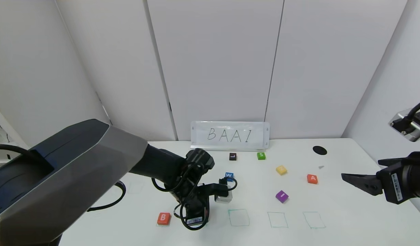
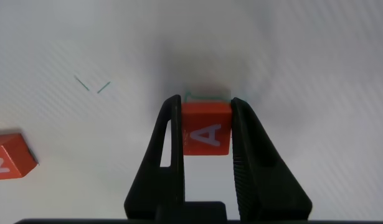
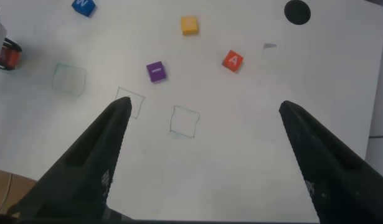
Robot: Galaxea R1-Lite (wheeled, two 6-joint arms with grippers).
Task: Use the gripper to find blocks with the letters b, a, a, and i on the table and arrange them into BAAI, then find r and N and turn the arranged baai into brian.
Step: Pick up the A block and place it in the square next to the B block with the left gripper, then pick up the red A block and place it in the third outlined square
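Note:
My left gripper (image 2: 207,104) is shut on an orange-red A block (image 2: 207,130), low over a green outline on the table (image 1: 333,205); I cannot tell whether the block touches the table. From the head camera that gripper (image 1: 195,220) points down just right of the orange-red B block (image 1: 163,218); the corner (image 2: 10,158) of another orange-red block appears in the left wrist view. A second A block (image 1: 312,178) and the purple I block (image 1: 281,196) lie to the right. My right gripper (image 1: 346,177) hovers open and empty at the right edge. No N is in view.
A BAAI sign (image 1: 230,135) stands at the back. In front of it lie a dark L block (image 1: 232,156), a green S block (image 1: 261,155), a blue W block (image 1: 229,176) and a yellow block (image 1: 281,169) with an unreadable letter. Three green outlines (image 1: 277,219) run along the front row.

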